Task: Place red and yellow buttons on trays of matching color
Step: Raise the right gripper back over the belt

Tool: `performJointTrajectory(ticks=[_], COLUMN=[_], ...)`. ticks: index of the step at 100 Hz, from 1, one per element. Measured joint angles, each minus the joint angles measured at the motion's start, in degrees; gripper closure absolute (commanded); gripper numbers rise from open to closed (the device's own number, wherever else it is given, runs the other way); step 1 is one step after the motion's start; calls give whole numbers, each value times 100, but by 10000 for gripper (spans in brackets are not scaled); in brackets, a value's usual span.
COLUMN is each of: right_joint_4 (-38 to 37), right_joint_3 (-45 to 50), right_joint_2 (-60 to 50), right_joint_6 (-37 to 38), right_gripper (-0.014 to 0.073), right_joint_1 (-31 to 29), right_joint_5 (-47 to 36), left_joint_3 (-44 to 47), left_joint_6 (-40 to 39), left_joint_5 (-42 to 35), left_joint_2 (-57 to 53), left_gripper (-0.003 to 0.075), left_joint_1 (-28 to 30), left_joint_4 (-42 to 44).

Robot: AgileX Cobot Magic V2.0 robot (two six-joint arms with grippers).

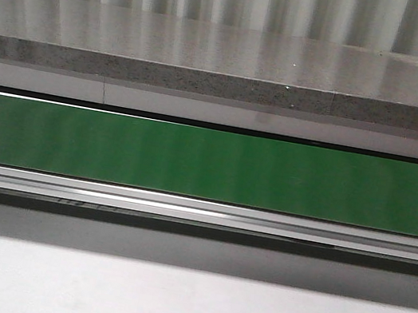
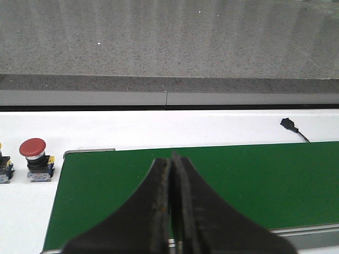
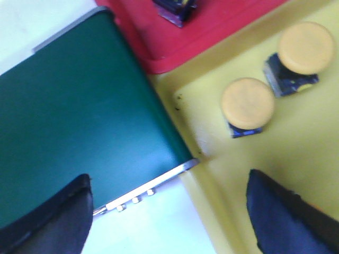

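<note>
The left gripper has its two dark, curved, matte fingers pressed flat together along a thin seam, clenched on nothing, and it hangs over the smooth green conveyor belt, a flat, faintly glossy band with a rounded corner and a thin metal edge. Beyond that belt end, on the white table surface, a red mushroom-headed push button stands upright on its boxy black-and-blue base, and a small black cable end lies well apart from it near the belt's far side. The right gripper has its dark, rounded fingers spread wide, released and empty. Between them lie the belt's rounded metal-trimmed corner and the lip of the flat yellow plastic tray. Two round yellow-capped push buttons sit upright on dark square bases inside that tray, just beside each other. The red plastic tray touches the yellow one, and a dark button base shows at its edge. In the front view only the long green belt, its ribbed aluminium rail at 6 o'clock and a speckled grey stone-like ledge at 12 o'clock appear.
</note>
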Motion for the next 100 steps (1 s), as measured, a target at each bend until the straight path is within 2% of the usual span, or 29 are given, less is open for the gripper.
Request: performJointTrajectory(ticks=[25, 32, 41, 63, 100], right_joint_4=[0, 0, 0, 0, 0], right_joint_3=[0, 0, 15, 118, 120], right_joint_2=[-879, -1138, -1445, -1758, -1758], right_joint_6=[-373, -473, -525, -562, -570], right_gripper=[4, 42, 172, 666, 661], right_joint_1=[1059, 1301, 1539, 1666, 1666], right_joint_5=[-74, -101, -175, -214, -185], left_joint_3=[0, 0, 0, 0, 0], left_joint_6=[0, 0, 0, 0, 0], left_joint_5=[0, 0, 0, 0, 0], left_joint_2=[0, 0, 0, 0, 0], left_gripper=[740, 740, 740, 740, 740], left_joint_1=[0, 0, 0, 0, 0], left_joint_4=[0, 0, 0, 0, 0])
